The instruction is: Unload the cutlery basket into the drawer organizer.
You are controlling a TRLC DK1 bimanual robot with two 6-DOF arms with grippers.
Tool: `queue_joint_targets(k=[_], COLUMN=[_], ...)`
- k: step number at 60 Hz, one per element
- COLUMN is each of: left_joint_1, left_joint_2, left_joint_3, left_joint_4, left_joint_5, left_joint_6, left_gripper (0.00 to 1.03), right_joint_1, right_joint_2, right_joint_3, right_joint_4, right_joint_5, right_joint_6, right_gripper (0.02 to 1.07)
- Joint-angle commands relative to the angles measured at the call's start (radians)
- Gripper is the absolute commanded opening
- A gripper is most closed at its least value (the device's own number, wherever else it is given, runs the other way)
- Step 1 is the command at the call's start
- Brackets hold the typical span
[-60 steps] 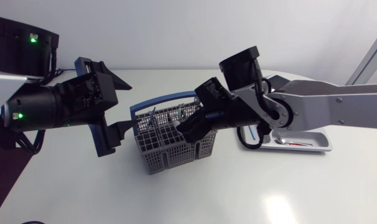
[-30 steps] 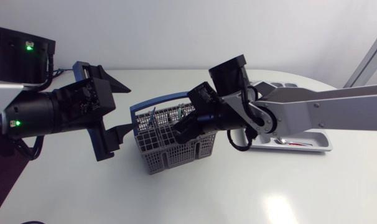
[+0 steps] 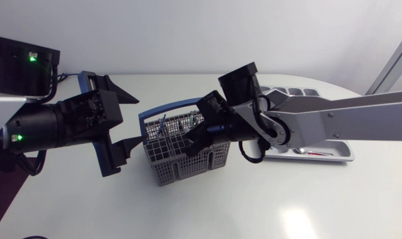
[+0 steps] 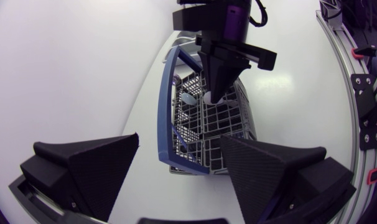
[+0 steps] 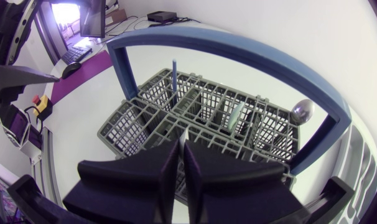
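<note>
Basket (image 3: 181,158) at middle of bench (image 3: 254,206), organizer (image 3: 341,158) near right edge; right gripper (image 3: 189,142) has slid further over basket, clenched on white utensil (image 4: 214,97), so lift-out probably next; left gripper (image 3: 138,121) released beside basket.

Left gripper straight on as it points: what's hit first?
Likely the cutlery basket: its near end wall lies straight ahead, between the fingers of the open left gripper. The right gripper, in the basket, is farther along.
</note>
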Motion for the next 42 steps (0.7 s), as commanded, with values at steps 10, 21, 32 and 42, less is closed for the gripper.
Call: queue_joint_targets(k=[10, 21, 32, 42], left_joint_1=[-0.01, -0.013, -0.015, -0.02], left_joint_2=[-0.012, -0.024, -0.032, -0.033], left_joint_3=[-0.032, -0.041, -0.047, -0.053], left_joint_4=[0.0, 0.0, -0.001, -0.001], left_joint_5=[0.01, 0.01, 0.01, 0.01], left_joint_6=[-0.026, -0.028, -0.031, -0.034], left_gripper=[0.99, 0.99, 0.99, 0.99], right_joint_1=[-0.004, -0.006, -0.018, -0.035], right_joint_2=[-0.074, -0.136, -0.211, -0.252], right_joint_3=[-0.059, -0.089, -0.138, -0.162], right_joint_4=[0.056, 0.088, 0.14, 0.174], right_joint_5=[-0.035, -0.087, -0.12, -0.145], right_joint_6=[0.032, 0.061, 0.084, 0.112], right_gripper=[0.08, 0.08, 0.08, 0.08])
